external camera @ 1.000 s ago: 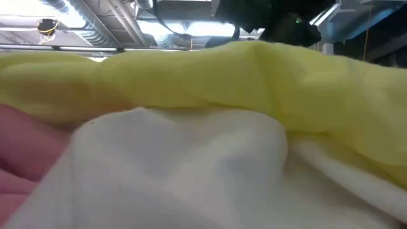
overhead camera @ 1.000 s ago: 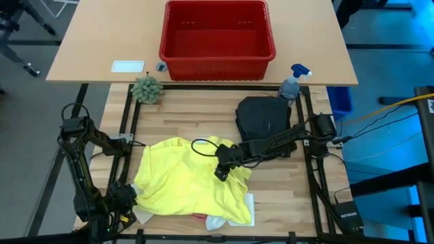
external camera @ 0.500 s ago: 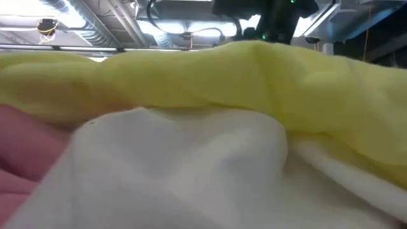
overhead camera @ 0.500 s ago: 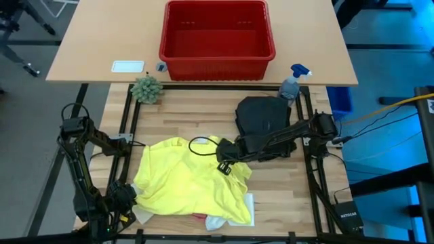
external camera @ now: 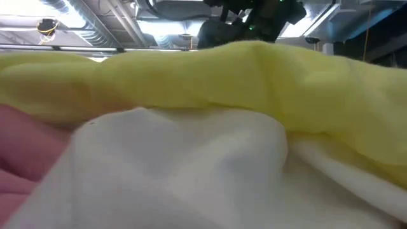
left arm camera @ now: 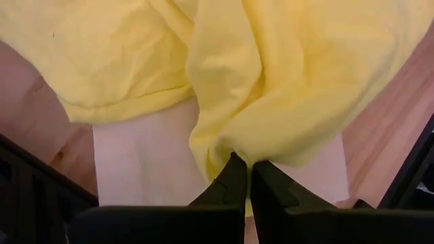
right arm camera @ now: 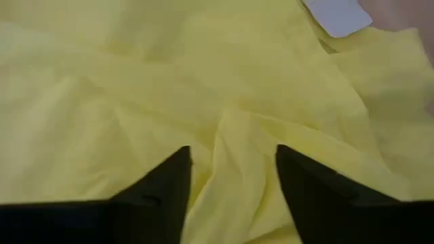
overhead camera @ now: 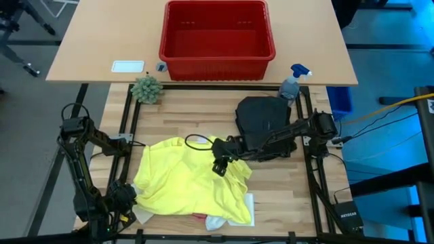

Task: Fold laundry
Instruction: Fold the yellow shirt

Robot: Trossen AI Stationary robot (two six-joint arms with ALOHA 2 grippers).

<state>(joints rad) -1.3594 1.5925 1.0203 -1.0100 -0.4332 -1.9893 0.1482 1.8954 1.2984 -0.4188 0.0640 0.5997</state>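
Observation:
The yellow T-shirt [overhead camera: 190, 179] lies crumpled on the wooden table toward its near edge. It lies over a white cloth [overhead camera: 245, 203] and a pink cloth [overhead camera: 199, 217], whose edges stick out at its near side. The dark trousers [overhead camera: 261, 115] lie folded at the far right. My left gripper [overhead camera: 124, 196] is shut on the shirt at its near left corner. My right gripper [overhead camera: 218, 167] hovers open over the shirt's right part. A raised fold [right arm camera: 234, 146] of the shirt lies between its fingers, and I cannot tell whether they touch it. My left gripper pinches a bunched fold of the yellow shirt [left arm camera: 234, 146] at its near left edge between its two shut fingers. The fingers come slanting down from the table's near left. The cloth gathers into creases at the fingertips, and the rest of the shirt lies on the table and on the white cloth [left arm camera: 142, 163].
A red basket [overhead camera: 217, 34], a small flat white item [overhead camera: 129, 66], a small plant [overhead camera: 147, 88] and a spray bottle [overhead camera: 293, 81] stand along the far side. Black frame rails [overhead camera: 129, 115] run along the table's left and right sides. Bare wood shows between shirt and plant.
My right gripper has risen a little off the shirt, shifted slightly toward the table's far side and rolled its wrist. The shirt stays where it was.

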